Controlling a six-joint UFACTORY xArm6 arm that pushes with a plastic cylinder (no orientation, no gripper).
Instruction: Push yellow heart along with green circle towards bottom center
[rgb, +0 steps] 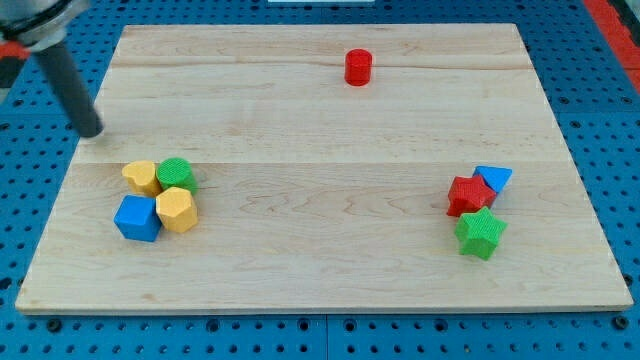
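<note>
The yellow heart (141, 177) lies at the view's left, touching the green circle (177, 174) on its right. My tip (92, 131) rests near the board's left edge, up and to the left of the yellow heart, a short gap away. The rod leans up toward the view's top left corner.
A yellow hexagon (176, 210) and a blue cube (137, 218) sit just below the heart and circle. A red cylinder (358, 67) stands near the top centre. A red star (469, 194), blue triangle (494, 179) and green star (480, 233) cluster at the right. The wooden board (320, 120) ends at a pegboard border.
</note>
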